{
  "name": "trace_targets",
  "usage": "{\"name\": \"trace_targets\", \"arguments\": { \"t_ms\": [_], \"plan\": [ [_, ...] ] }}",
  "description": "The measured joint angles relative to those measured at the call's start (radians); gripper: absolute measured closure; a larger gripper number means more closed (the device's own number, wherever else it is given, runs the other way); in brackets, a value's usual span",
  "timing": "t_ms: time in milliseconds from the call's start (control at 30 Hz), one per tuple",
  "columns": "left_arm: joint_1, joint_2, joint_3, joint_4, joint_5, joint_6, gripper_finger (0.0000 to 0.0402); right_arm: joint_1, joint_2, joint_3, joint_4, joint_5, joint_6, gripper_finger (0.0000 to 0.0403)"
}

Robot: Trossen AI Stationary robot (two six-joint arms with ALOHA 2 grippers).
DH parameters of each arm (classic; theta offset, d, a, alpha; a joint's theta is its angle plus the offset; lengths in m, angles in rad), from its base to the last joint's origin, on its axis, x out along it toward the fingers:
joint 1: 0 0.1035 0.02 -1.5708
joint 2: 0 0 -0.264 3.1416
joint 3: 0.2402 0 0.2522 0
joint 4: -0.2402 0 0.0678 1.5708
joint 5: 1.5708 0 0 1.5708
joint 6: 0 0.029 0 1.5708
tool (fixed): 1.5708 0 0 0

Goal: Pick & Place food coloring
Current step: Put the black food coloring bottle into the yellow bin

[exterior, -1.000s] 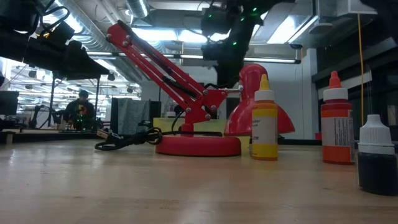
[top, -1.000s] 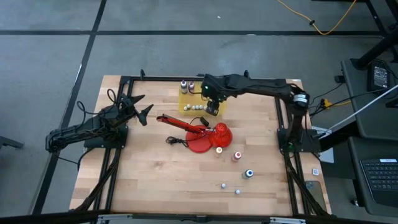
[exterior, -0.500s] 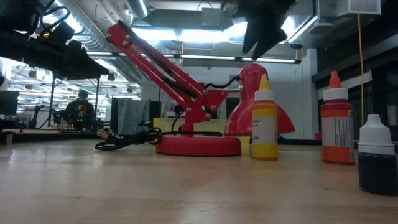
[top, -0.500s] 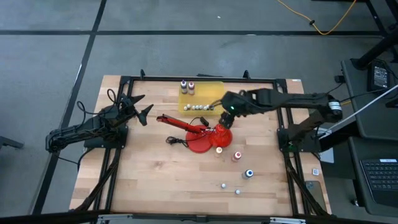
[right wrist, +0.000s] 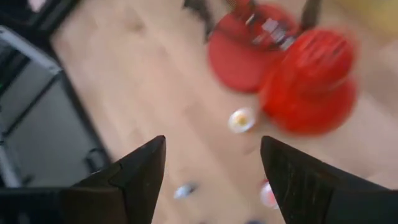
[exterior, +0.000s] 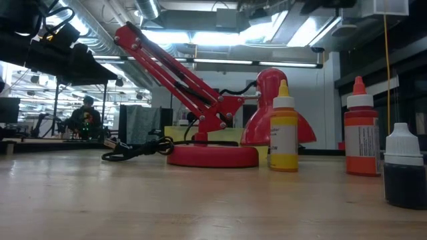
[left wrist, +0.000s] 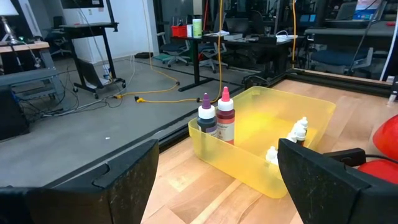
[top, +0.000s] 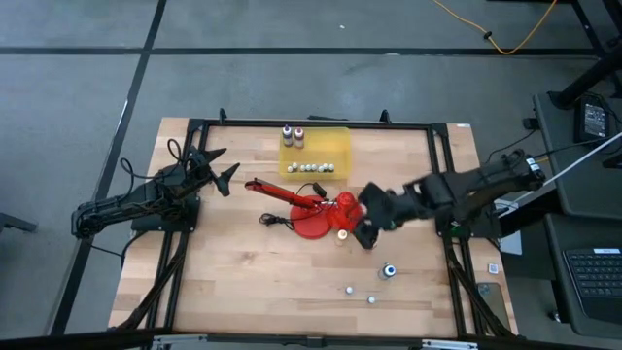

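Three dropper bottles stand on the wood near the red lamp: a yellow one, an orange-red one and a blue one. A purple bottle and a dark red bottle stand in the yellow tray. My right gripper hovers open above the table. The yellow bottle shows between its fingers. In the high view it covers the orange-red bottle. My left gripper waits open at the table's left, facing the tray.
The red desk lamp lies folded mid-table, its shade close behind the yellow bottle and its black cord to the left. Small white-capped bottles stand near the front edge. Several small white-capped bottles are in the tray.
My right gripper has swung from above the yellow tray toward the table's near edge, past the lamp's shade, and now hangs over the bottles standing on the wood. It has left the low view. The bottles and lamp have stayed put.
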Motion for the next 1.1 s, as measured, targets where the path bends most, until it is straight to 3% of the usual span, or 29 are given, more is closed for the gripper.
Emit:
{"name": "trace_targets", "arguments": {
  "t_ms": [233, 467, 933, 1100],
  "plan": [
    [0.0, 0.0, 0.0, 0.0, 0.0, 0.0, 0.0083, 0.187, 0.039, 0.001, 0.016, -0.019, 0.274, 0.014],
    [0.0, 0.0, 0.0, 0.0, 0.0, 0.0, 0.0083, 0.31, 0.127, 0.001, 0.083, -0.078, 0.398, 0.0141],
    [0.0, 0.0, 0.0, 0.0, -0.001, 0.0, 0.0083, 0.389, 0.333, 0.154, 0.076, -0.09, 0.351, 0.0182],
    [0.0, 0.0, 0.0, 0.0, -0.001, 0.0, 0.0083, 0.412, 0.414, 0.213, -0.013, -0.101, 0.349, 0.019]
  ]
}}
